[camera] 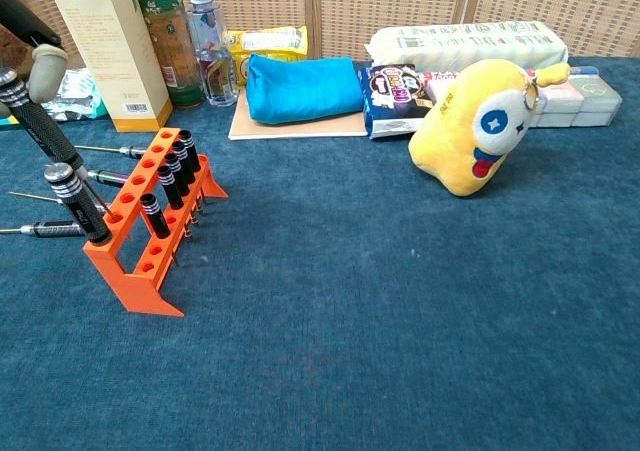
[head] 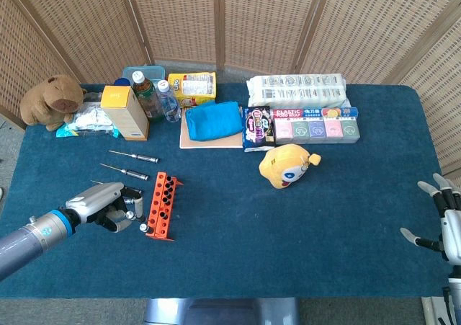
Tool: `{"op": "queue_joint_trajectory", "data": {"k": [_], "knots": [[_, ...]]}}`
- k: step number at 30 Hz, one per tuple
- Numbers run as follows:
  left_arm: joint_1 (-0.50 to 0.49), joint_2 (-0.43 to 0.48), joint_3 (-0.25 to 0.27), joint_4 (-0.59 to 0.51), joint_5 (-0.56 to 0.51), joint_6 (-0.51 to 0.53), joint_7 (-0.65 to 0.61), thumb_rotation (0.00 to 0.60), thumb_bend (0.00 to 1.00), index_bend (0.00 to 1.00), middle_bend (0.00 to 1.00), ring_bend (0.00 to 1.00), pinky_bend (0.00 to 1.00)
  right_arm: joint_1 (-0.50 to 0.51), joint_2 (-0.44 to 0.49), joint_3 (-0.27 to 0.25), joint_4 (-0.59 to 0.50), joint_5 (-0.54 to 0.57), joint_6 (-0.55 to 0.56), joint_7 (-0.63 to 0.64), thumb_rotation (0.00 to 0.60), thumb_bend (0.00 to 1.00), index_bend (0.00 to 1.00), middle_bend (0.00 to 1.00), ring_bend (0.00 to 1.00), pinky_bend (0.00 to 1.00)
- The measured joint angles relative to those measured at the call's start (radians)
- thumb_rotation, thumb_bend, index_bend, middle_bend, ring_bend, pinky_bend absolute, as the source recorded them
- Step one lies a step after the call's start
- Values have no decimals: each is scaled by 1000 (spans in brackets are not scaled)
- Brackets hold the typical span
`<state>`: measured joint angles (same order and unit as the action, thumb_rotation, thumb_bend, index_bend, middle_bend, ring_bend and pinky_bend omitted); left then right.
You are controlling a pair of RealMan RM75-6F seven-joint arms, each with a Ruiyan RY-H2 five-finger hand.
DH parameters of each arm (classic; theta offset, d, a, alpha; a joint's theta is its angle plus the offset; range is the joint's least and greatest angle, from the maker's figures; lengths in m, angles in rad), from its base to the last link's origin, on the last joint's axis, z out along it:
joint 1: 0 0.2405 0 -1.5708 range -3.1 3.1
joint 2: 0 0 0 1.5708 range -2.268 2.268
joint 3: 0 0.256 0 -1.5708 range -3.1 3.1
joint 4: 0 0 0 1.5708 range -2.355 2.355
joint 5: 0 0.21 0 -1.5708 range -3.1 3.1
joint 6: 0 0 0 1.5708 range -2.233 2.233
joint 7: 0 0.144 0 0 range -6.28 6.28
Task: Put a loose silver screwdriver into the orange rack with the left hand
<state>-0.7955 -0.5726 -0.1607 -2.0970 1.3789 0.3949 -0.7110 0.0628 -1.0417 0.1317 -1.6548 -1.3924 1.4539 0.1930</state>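
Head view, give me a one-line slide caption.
Left hand holds a screwdriver beside the orange rack; right hand hangs idle at the table edge.

We see open blue cloth point(head: 238, 231) right of the orange rack point(head: 160, 205) and in front of it. Left of the rack, loose screwdrivers point(head: 128, 171) lie close. Behind stand a box point(head: 125, 112) and bottles point(head: 155, 96); the yellow toy point(head: 286, 165) stands well apart.

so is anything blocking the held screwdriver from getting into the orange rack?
Nothing visible. The left hand holds the screwdriver tilted right beside the orange rack, its tip near the front end, where one driver already stands. Empty holes show along the near row.
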Motion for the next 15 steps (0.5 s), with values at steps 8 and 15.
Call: {"op": "queue_joint_trajectory", "data": {"k": [8,15], "knots": [[-18,-34,-4,22,-69,-29,56,600,416,532,1000,996,973,1,1,1,1,2,-4,4,600,25,177,61,0,0],[-36,-53,-7,30,-116,-53,98,600,417,532,1000,996,973,2,2,0,1,1,-6,7,600,25,177,61,0,0]]}}
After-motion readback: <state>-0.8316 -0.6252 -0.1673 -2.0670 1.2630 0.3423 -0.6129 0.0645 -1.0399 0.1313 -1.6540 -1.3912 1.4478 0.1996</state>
